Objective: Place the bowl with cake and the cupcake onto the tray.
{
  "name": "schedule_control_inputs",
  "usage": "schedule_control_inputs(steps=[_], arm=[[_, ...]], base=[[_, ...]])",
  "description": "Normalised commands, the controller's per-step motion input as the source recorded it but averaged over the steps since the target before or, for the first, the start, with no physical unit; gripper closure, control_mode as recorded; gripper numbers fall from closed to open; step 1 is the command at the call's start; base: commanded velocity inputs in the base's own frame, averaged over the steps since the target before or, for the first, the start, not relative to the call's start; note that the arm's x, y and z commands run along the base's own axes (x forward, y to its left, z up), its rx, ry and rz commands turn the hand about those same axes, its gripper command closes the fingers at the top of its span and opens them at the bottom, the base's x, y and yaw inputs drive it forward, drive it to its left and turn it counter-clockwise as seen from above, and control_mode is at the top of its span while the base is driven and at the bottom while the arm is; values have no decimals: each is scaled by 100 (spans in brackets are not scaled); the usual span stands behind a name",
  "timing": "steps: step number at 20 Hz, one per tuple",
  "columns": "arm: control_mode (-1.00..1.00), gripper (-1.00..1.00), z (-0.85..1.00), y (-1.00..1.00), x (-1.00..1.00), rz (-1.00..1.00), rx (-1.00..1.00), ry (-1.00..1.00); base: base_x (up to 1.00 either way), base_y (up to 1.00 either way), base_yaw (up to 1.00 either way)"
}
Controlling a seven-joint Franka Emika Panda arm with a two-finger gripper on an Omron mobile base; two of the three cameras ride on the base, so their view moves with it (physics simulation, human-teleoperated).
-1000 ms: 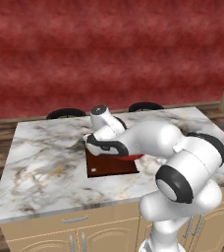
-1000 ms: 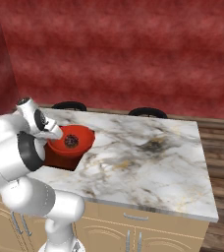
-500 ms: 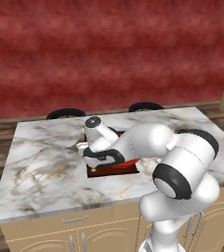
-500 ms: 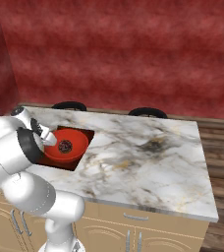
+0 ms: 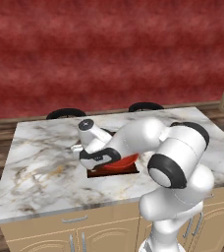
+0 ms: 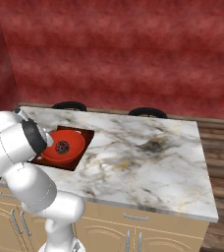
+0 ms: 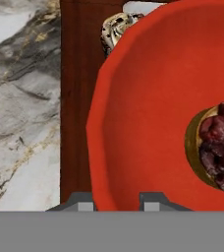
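Bowl with cake on the tray, gripper at its rim

The bowl with cake [image 6: 62, 147] sits on the tray [image 6: 84, 135] — the dark board shows past the bowl's rim on the marble surface [image 6: 148, 162], near the surface's left end in the right base view. In the hand view the gripper [image 7: 118, 201] has one fingertip on each side of the bowl's red wall, so the jaws stand apart astride the rim (whether they press on it I cannot tell). The dark cake [image 7: 221, 151] lies at the bowl's centre. Just beyond the rim, on the tray, a small pale-wrapped round thing — the cupcake [image 7: 115, 28], its top hidden by the bowl's edge. In the left base view the arm's wrist covers most of the bowl [image 5: 121, 161].
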Motion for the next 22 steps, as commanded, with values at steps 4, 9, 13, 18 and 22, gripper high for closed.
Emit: schedule_control_inputs(steps=[4, 9, 13, 18, 22], arm=[[-100, 100, -6, 0, 1, 1, 0, 0], [-100, -100, 0, 0, 0, 0, 0, 0], [-100, -100, 0, 0, 0, 0, -1, 0], [-100, -100, 37, 0, 0, 0, -2, 1], [-100, -100, 99, -20, 0, 1, 0, 5]], base=[[0, 0, 0], [0, 0, 0], [0, 0, 0], [0, 0, 0], [0, 0, 0]])
